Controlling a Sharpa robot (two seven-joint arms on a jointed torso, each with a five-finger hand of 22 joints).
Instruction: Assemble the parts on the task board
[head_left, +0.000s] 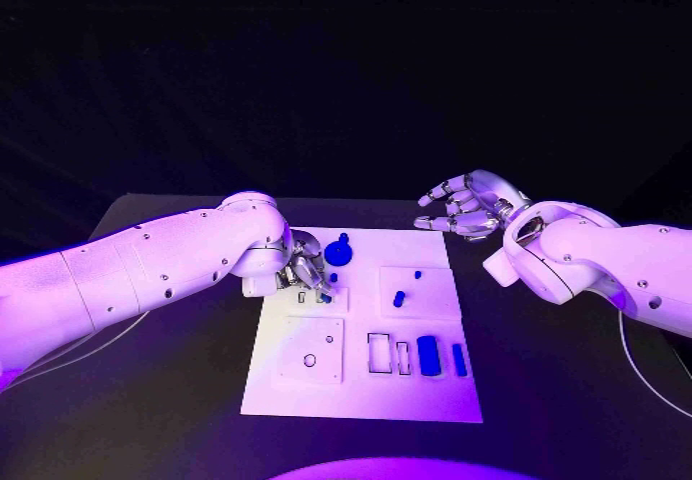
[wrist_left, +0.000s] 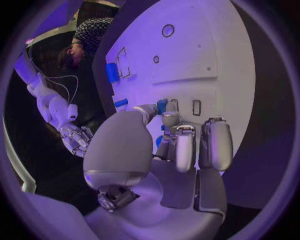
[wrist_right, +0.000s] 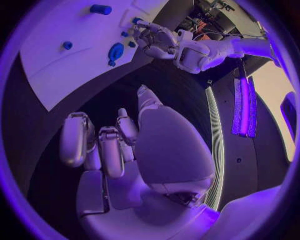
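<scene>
The white task board (head_left: 361, 392) lies mid-table. My left hand (head_left: 300, 268) rests over its far left part, fingers pointing down. In the left wrist view, thumb and a finger pinch a small blue part (wrist_left: 162, 106) just above narrow slots (wrist_left: 196, 107). A round blue part with a stem (head_left: 339, 250) lies just beyond that hand. A blue peg (head_left: 400, 297) stands in the square block to the right. A long blue block (head_left: 427, 352) and a thinner one (head_left: 459, 358) lie nearer me. My right hand (head_left: 464, 205) hangs off the board's far right corner, fingers apart and holding nothing.
A raised square plate with holes (head_left: 313, 348) sits on the board's near left, with empty rectangular slots (head_left: 379, 352) beside it. Black table (head_left: 173, 400) surrounds the board. A thin cable (head_left: 87, 345) trails under my left arm.
</scene>
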